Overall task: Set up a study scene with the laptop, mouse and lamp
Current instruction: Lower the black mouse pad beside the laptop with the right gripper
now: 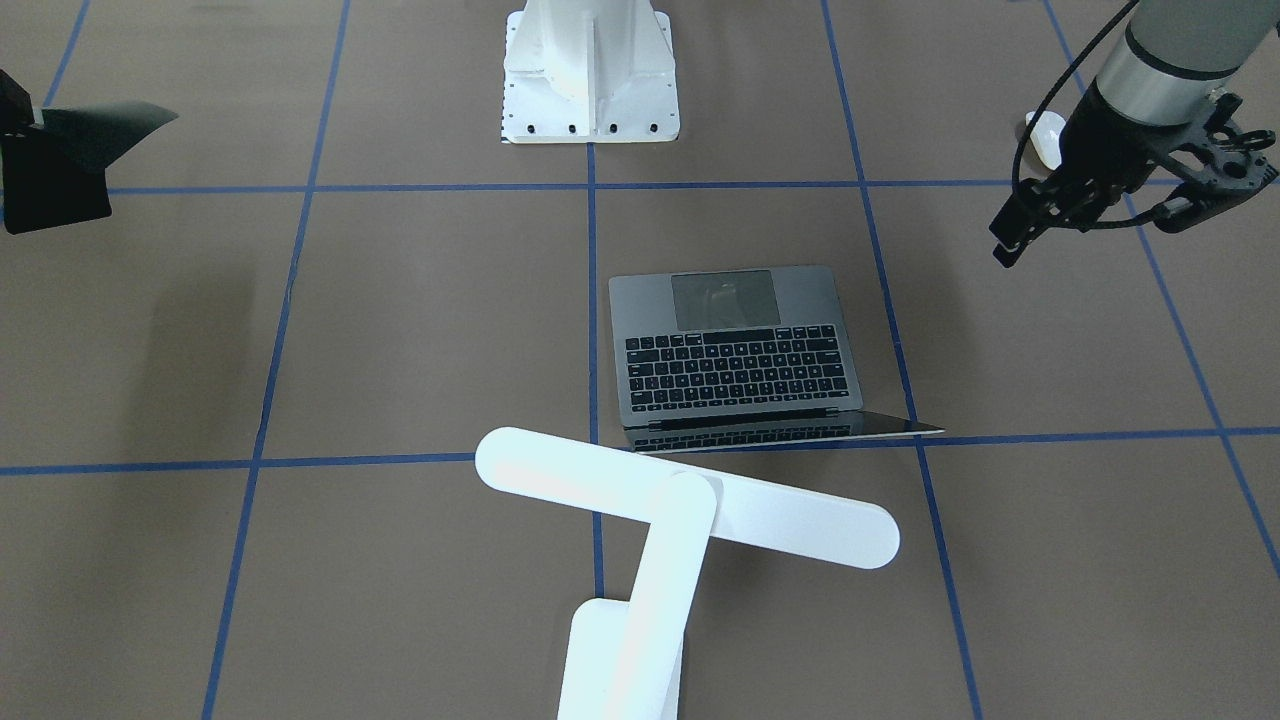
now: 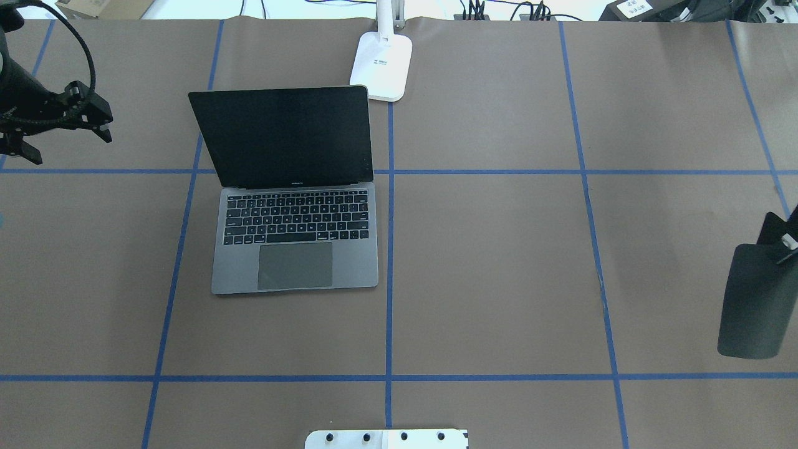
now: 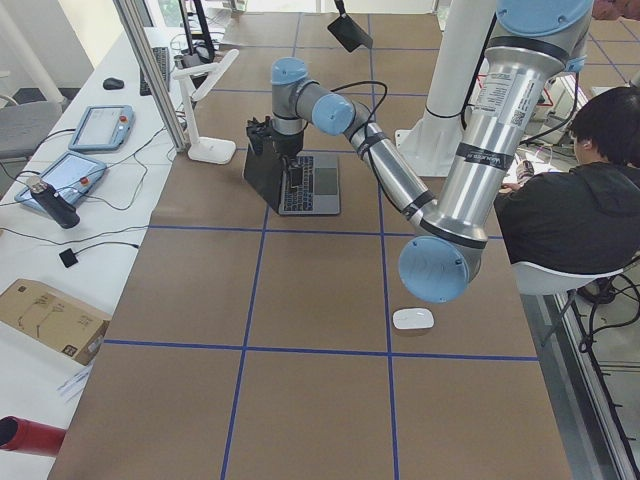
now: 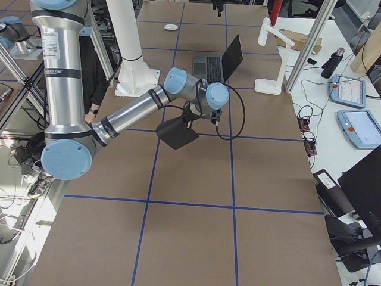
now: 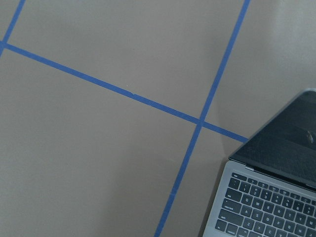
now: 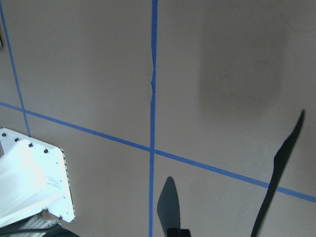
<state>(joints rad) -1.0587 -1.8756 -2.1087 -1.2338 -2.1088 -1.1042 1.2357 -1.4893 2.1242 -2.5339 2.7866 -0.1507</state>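
The laptop (image 2: 293, 187) is open on the surface (image 2: 499, 280), keys facing the robot, screen dark. It sits just inboard of the left hand (image 2: 68, 134), its lid edge level with that hand. That piece looks done! Past the laptop from that hand stands the lamp (image 1: 690, 495), its base touching down just beyond the lid's far corner and its bar head reaching out over the screen. I'd call that placed too.

Now the mouse (image 3: 413, 319). It lies well outboard of the left hand and back toward the robot's side, nowhere near the laptop, so that's the big job left. The left hand hovers above the surface with nothing seen in it; its fingers stand wide open.

Over on the far side, the right hand (image 2: 784, 240) is clamped on one edge of a black mouse pad (image 2: 751, 299), which hangs below it, clear of the surface and well apart from the laptop.

My read: roughly halfway. The pad has yet to land beside the laptop, and then the mouse has to be fetched and set on it.
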